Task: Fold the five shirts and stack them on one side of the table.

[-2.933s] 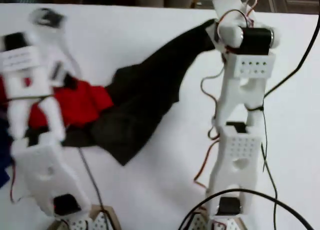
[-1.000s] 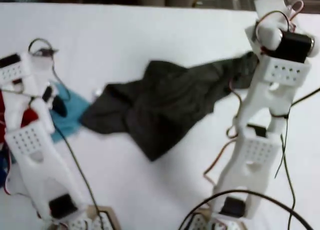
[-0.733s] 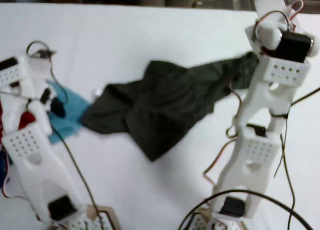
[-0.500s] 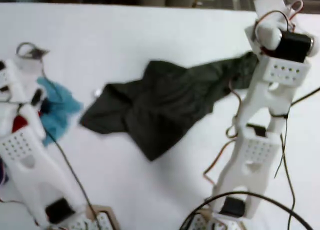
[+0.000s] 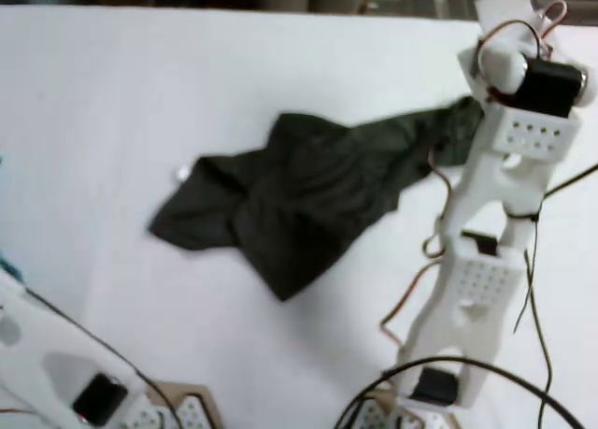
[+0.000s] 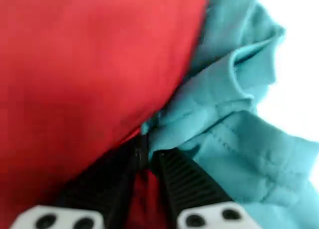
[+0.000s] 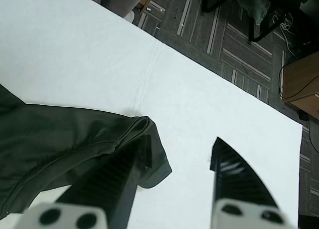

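We swung the left arm (image 5: 37, 373) off leftward; the left pincer (image 6: 148, 154) clamps the teal shirt (image 6: 239, 134) beside the red shirt (image 6: 89, 64). The right pincer (image 7: 180, 141) stands open at the dark shirt (image 5: 308, 191) edge, on the right side of the table.

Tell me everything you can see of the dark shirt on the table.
The dark shirt is soft, matte, near-black cloth, unfolded and crumpled into loose ridges. It lies on the white table, stretched slantwise from a bunched end near the middle to a narrower end by the right arm. There the open right gripper hangs at its hemmed edge, one finger over the cloth, the other over bare table; contact cannot be judged.
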Controlling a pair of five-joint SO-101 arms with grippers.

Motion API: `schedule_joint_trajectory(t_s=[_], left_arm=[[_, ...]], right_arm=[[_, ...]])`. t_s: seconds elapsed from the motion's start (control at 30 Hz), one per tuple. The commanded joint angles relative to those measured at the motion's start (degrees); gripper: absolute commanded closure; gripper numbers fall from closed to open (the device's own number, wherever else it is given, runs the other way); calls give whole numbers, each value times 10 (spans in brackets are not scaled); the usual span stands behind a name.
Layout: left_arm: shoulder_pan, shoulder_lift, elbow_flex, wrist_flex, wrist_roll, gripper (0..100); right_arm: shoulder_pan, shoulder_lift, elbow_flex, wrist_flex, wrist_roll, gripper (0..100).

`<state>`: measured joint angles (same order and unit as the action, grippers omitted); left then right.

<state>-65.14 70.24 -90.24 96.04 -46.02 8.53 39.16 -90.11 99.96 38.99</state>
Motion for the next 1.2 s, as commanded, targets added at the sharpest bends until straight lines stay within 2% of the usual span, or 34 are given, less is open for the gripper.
schedule_joint_trajectory(t_s=[0.0, 0.13, 0.27, 0.4, 0.63, 0.83, 1.0, 1.1, 1.17], left_arm=[[-27, -19, -56, 10, 32, 974], [29, -74, -29, 62, 41, 850], [118, -157, 25, 64, 92, 716], [236, -267, 168, 64, 137, 727], [427, -430, 414, 56, 229, 729], [507, -475, 502, 22, 295, 729], [563, -475, 568, -15, 418, 729], [609, -475, 605, -15, 491, 729], [637, -475, 620, -15, 568, 729]], right_arm=[[-3, -41, -20, 0, -2, 797], [-5, -38, -16, 5, -2, 795], [-10, -39, 27, 9, -9, 794], [-7, -44, 78, 10, -79, 794], [14, -78, 121, 14, -119, 794], [13, -214, 307, 13, -128, 794], [12, -291, 460, 1, -131, 794], [15, -302, 498, -14, -131, 794], [21, -304, 506, -15, -131, 794]])
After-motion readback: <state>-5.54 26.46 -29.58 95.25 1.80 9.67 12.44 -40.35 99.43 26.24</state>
